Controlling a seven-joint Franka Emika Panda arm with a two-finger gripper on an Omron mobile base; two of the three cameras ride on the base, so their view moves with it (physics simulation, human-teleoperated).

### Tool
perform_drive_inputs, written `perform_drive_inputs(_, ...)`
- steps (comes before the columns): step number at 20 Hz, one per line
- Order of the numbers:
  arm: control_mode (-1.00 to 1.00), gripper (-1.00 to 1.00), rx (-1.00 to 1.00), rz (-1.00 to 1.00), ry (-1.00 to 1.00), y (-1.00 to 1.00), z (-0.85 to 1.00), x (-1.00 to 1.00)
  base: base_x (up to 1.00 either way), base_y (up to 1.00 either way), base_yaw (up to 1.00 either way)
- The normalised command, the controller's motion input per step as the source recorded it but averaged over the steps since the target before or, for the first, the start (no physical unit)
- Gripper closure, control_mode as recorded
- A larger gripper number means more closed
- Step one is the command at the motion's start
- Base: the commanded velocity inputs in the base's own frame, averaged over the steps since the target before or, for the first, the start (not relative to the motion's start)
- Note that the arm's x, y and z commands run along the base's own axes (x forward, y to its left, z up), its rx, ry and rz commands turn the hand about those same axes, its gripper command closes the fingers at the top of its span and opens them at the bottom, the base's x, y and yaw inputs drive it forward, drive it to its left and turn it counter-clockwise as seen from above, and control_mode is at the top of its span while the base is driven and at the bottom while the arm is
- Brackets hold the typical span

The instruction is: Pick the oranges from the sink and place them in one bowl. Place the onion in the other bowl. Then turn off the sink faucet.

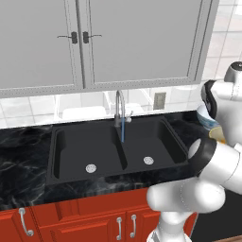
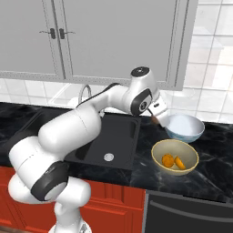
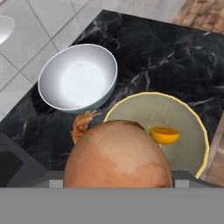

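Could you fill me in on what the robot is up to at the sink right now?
The arm is carrying the onion in its gripper, over the counter beside the pale blue-white bowl, which is empty. Both oranges already lie in the yellow-tan bowl. The sink holds no fruit, and the faucet is running, a thin stream falling from its spout.

The white arm rises from its base, bends at a dark elbow joint and reaches forward and to the right, wrist angled downward. Its claw (image 2: 157, 119) hangs above the surface, jaws spread wide around the onion (image 3: 118, 155) clamped between them.
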Motion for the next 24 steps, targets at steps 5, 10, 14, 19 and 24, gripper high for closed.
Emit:
perform_drive_inputs(5,-1.00,1.00,0.00,0.00,0.00,-0.07,-0.06,0.17,0.00,0.00,0.00)
perform_drive_inputs(10,-1.00,1.00,0.00,0.00,0.00,-0.07,-0.13,0.15,0.00,0.00,0.00)
perform_drive_inputs(14,-1.00,1.00,0.00,0.00,0.00,-0.08,-0.18,0.11,0.00,0.00,0.00)
perform_drive_inputs(19,-1.00,1.00,0.00,0.00,0.00,-0.10,-0.15,0.08,0.00,0.00,0.00)
perform_drive_inputs(24,-1.00,1.00,0.00,0.00,0.00,-0.12,-0.11,0.15,0.00,0.00,0.00)
